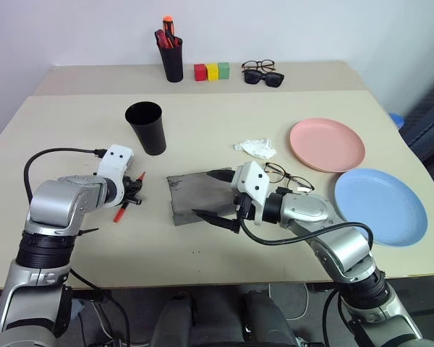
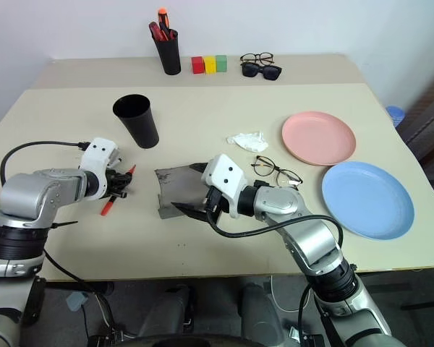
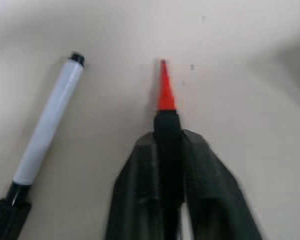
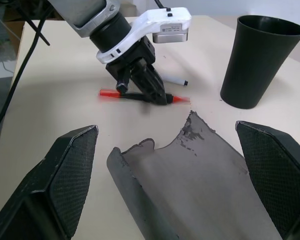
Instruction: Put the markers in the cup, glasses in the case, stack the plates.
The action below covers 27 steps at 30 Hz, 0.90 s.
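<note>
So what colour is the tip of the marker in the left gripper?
Red, on a black-bodied marker; the left wrist view shows it best, clamped in the left gripper.

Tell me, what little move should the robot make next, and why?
Probably lift the red-tipped marker off the table and carry it toward the black cup. The left gripper looks shut around the marker, which still lies on the tabletop beside the white marker. The cup stands upright and open just beyond it.
</note>
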### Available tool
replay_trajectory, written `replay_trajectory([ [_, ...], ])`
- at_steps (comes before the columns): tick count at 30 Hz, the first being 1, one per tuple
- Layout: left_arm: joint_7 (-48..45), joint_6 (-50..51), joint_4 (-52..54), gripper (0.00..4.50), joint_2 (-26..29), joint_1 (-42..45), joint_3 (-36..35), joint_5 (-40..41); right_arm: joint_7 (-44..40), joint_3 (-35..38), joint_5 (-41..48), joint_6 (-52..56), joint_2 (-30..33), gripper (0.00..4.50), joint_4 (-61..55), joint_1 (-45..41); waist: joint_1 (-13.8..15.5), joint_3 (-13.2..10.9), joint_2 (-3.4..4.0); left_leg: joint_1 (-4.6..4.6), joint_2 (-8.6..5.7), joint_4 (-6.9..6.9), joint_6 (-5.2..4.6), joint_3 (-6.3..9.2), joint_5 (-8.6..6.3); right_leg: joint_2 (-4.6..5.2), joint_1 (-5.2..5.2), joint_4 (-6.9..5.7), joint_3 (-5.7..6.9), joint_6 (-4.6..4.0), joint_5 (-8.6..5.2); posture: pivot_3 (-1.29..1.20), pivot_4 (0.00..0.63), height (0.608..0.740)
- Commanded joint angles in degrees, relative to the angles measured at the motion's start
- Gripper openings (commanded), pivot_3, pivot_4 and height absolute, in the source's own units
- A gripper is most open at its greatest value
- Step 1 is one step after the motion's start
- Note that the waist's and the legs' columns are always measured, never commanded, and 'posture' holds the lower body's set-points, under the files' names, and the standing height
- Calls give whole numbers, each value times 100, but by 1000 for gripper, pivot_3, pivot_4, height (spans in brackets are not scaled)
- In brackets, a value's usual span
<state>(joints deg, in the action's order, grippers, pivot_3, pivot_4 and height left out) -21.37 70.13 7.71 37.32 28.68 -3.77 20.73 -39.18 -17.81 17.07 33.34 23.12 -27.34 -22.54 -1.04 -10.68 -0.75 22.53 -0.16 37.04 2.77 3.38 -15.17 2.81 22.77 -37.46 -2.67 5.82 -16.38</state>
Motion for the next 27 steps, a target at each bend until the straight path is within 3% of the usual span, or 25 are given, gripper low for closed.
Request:
replay_trajectory([
  [1, -289, -1634, 819, 15, -76, -291, -732, 42, 28, 26, -17, -129, -62, 4500, -135, -96, 10, -2, -3, 3, 2, 1, 1, 1, 1, 2, 2, -1, 0, 0, 0, 0, 150, 740],
  [5, -1257, -2489, 1615, 15, -221, -597, -1244, 894, 73, 72, -14, -226, -224, 4500, 45, -248, 29, -3, -5, 24, 10, 1, 12, -1, 7, 11, 23, 0, -1, -1, 1, 0, 150, 740],
  [7, -1083, -3043, 1368, 15, -543, -154, -1425, 951, 219, 43, -139, -418, -432, 4500, 297, -383, 52, -3, -5, 23, 7, 2, 12, 0, 7, 14, 20, 1, 2, -1, 1, 0, 150, 740],
  [13, 629, -5389, -704, 15, -1504, 1552, -1215, -478, 1292, 26, -995, -910, -1246, 4500, 1401, -941, 31, 3, -18, 19, -12, 16, 14, 6, 9, 5, 6, -1, 14, 2, 9, 0, 150, 740],
  [18, 970, -7305, -2703, 15, -1793, 2154, -829, -1311, 1589, 133, -1071, -1104, -1736, 4500, 1725, -1149, 11, 4, -16, 47, -11, 8, 21, -7, 14, 4, 54, -10, 5, 3, 10, 0, 150, 740],
  [21, 959, -7957, -3482, 15, -1804, 2259, -770, -1433, 1608, 115, -1110, -1140, -1797, 4500, 1704, -1128, -2, 3, -17, 97, -13, 22, 36, -14, 23, 7, 111, -30, 3, 4, 10, 0, 150, 740],
  [27, 1042, -8412, -4275, 15, -1802, 2174, -799, -1505, 1684, 126, -1168, -1101, -1828, 4500, 1564, -995, 1, 3, -18, 101, -13, 25, 23, -22, 17, 7, 133, -64, 3, 4, 10, 0, 150, 740],
])
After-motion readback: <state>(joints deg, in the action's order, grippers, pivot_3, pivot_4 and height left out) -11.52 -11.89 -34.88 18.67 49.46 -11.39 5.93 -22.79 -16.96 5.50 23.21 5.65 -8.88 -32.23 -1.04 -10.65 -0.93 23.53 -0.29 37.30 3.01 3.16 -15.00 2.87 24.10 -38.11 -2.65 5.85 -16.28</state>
